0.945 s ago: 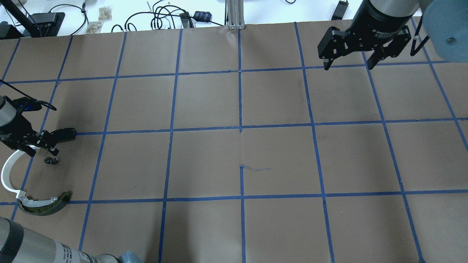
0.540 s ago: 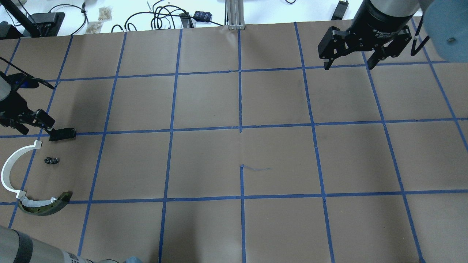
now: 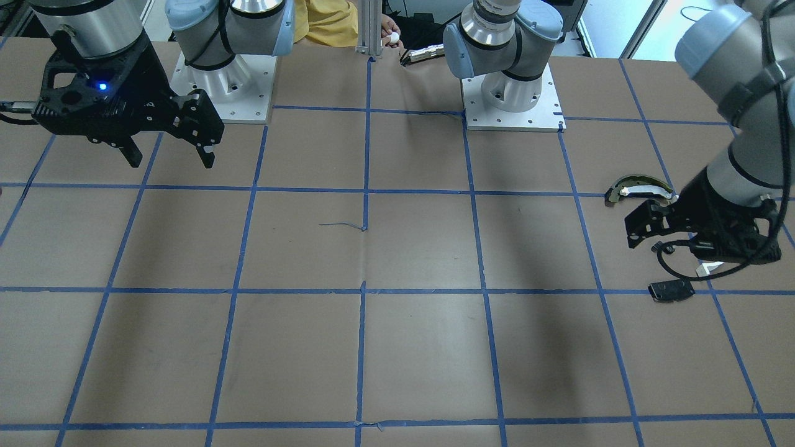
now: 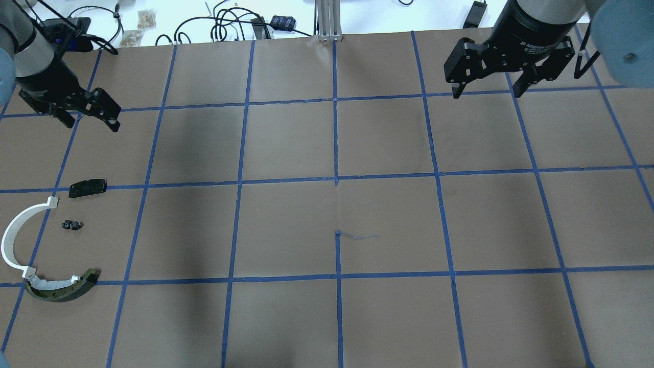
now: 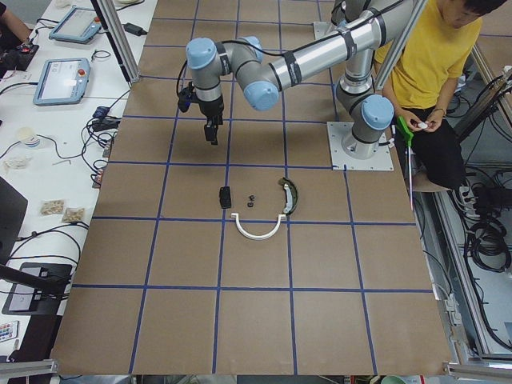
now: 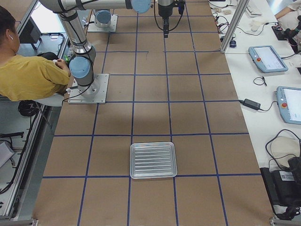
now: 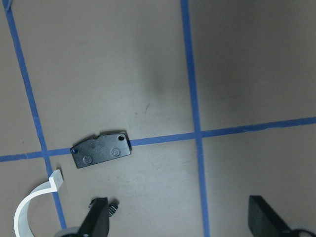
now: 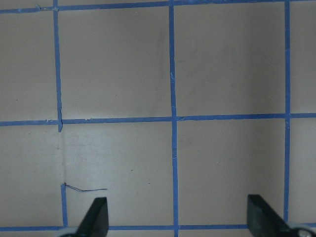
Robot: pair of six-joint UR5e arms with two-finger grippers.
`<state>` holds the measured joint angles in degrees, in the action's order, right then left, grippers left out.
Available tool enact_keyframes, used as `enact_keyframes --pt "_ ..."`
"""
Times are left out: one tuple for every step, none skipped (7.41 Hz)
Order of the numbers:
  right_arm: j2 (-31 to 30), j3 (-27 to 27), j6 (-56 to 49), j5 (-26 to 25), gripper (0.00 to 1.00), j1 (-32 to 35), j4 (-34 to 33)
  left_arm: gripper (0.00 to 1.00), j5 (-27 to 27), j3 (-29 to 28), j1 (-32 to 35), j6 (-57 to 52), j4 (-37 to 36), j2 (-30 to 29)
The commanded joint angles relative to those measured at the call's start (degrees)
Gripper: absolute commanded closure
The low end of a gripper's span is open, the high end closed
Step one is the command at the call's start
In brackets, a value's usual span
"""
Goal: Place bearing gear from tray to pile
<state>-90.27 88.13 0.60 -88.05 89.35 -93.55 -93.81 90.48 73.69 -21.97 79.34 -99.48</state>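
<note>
The pile lies at the table's left: a white curved strip, a dark arc piece, a flat black plate and a small dark ridged part, apparently the bearing gear, between strip and plate. My left gripper is open and empty, about one grid cell beyond the plate. The left wrist view shows the plate, the small part and the strip's end near one fingertip. My right gripper is open and empty, high over the far right. The silver tray shows nothing in it.
Cables and small devices lie beyond the table's far edge. A person in yellow sits behind the robot bases. Blue tape lines grid the brown table.
My left gripper has moved away from the pile toward the table's far edge, open and empty. The small dark part stays where it lay. The right arm has not moved.
</note>
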Motion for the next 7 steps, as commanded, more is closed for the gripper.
enact_keyframes --pt "0.01 -0.23 0.02 -0.02 0.00 -0.05 0.04 0.00 0.29 0.22 7.41 7.98 3.44 6.72" --pt "0.01 -0.15 0.02 -0.02 0.00 -0.05 0.04 0.00 0.47 0.66 10.56 8.17 6.41 9.19" --pt "-0.08 -0.15 0.10 0.07 0.00 -0.05 0.04 0.00 0.82 1.01 11.98 8.17 6.44 9.74" --pt "0.01 -0.32 0.10 0.07 0.00 -0.05 0.04 0.00 1.17 2.06 12.35 8.25 5.83 10.00" --pt "0.01 -0.24 0.10 0.07 0.00 0.04 0.04 0.00 4.30 2.33 12.35 8.26 5.92 10.88" --pt "-0.08 -0.15 0.10 0.07 0.00 0.04 0.04 0.00 4.51 2.51 12.35 8.26 6.61 11.67" --pt "-0.08 -0.15 0.10 0.07 0.00 -0.05 0.04 0.00 4.34 2.94 12.35 8.26 8.53 12.81"
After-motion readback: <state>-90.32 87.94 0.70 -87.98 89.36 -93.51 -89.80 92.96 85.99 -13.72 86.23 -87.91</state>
